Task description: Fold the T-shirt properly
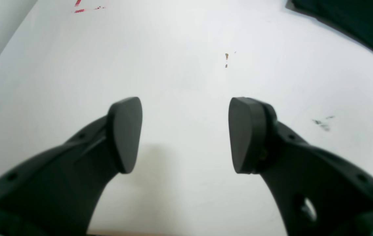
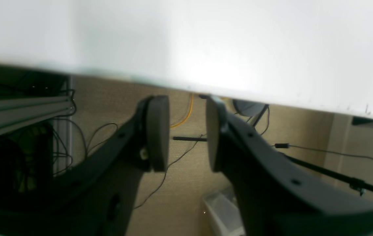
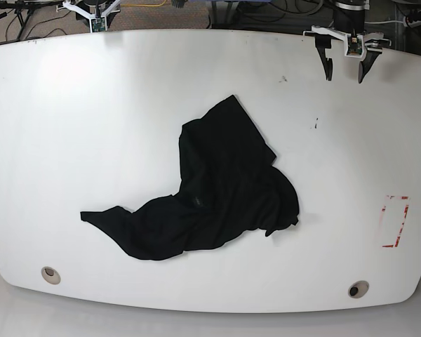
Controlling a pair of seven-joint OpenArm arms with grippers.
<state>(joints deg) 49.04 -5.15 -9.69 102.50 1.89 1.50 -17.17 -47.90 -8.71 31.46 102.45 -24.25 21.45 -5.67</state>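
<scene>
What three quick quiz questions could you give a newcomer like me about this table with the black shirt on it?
1. True or false: the T-shirt is already folded neatly.
2. Which gripper has its jaws spread wider: A) left gripper B) right gripper?
3. Fill in: the red marks on the table lie nearer the ___ arm's side.

Key:
1. False. It lies crumpled in the middle of the table, touched by neither gripper.
2. A. The left gripper is wide open above bare tabletop; the right one's pads stand closer together, beyond the table's edge, holding nothing.
3. Left.
</scene>
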